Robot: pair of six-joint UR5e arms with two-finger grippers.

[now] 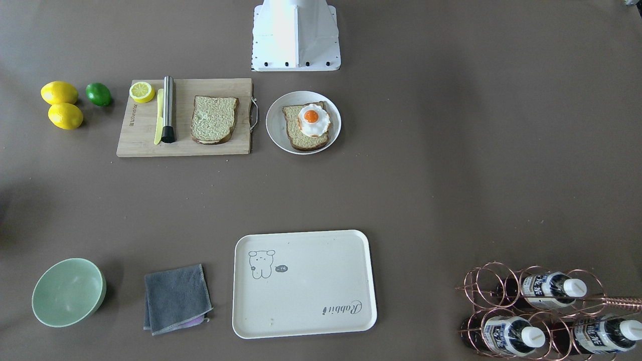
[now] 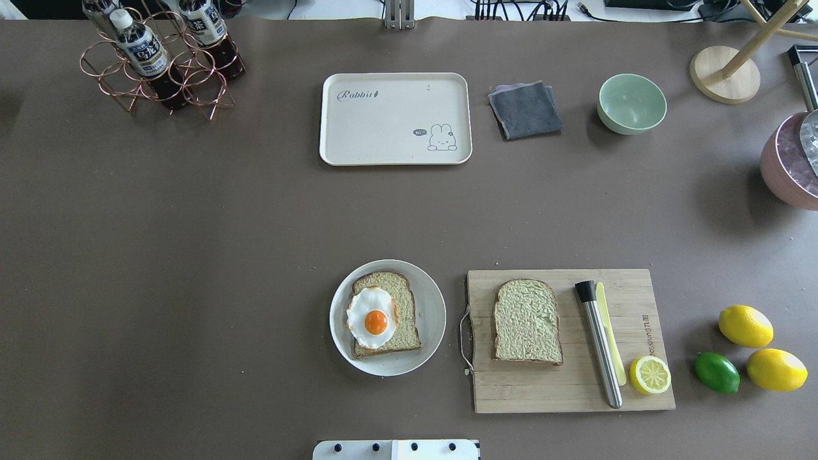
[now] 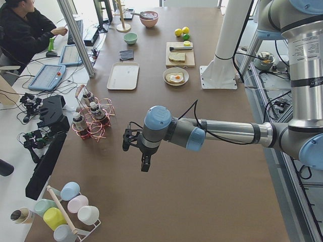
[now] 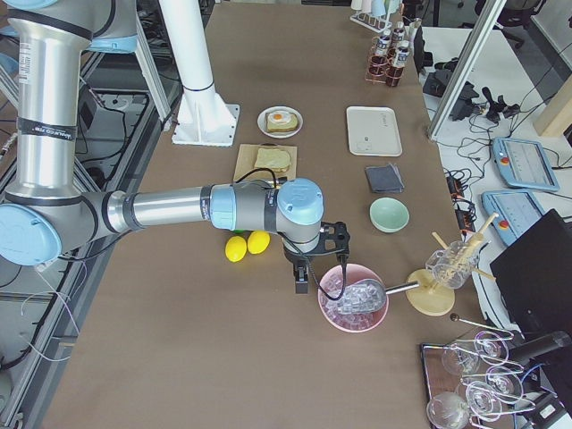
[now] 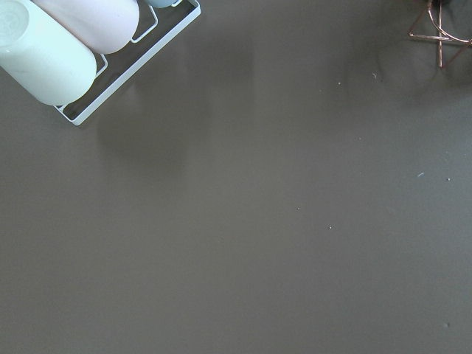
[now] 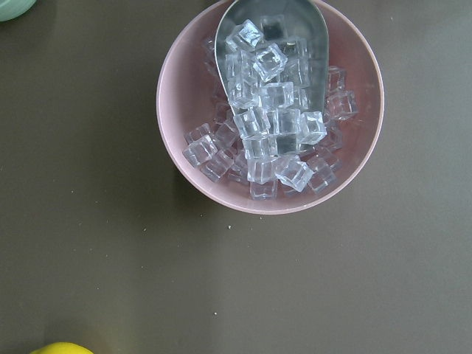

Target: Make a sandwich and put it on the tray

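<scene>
One bread slice (image 2: 402,333) with a fried egg (image 2: 372,317) on top lies on a round white plate (image 2: 436,313). A second bread slice (image 2: 527,321) lies bare on the wooden cutting board (image 2: 562,386). The cream tray (image 2: 390,128) lies apart from them at the far side of the table, with nothing on it. My left gripper (image 3: 145,164) hangs over bare table near the bottle rack, far from the food. My right gripper (image 4: 301,284) hangs beside a pink bowl of ice. Both show only in the side views, so I cannot tell whether they are open or shut.
A steel muddler (image 2: 599,345), yellow knife (image 2: 611,335) and lemon half (image 2: 650,374) lie on the board. Two lemons (image 2: 745,326) and a lime (image 2: 717,372) lie beside it. A grey cloth (image 2: 524,109), green bowl (image 2: 631,103), bottle rack (image 2: 160,61) and pink ice bowl (image 6: 269,110) stand around the edges.
</scene>
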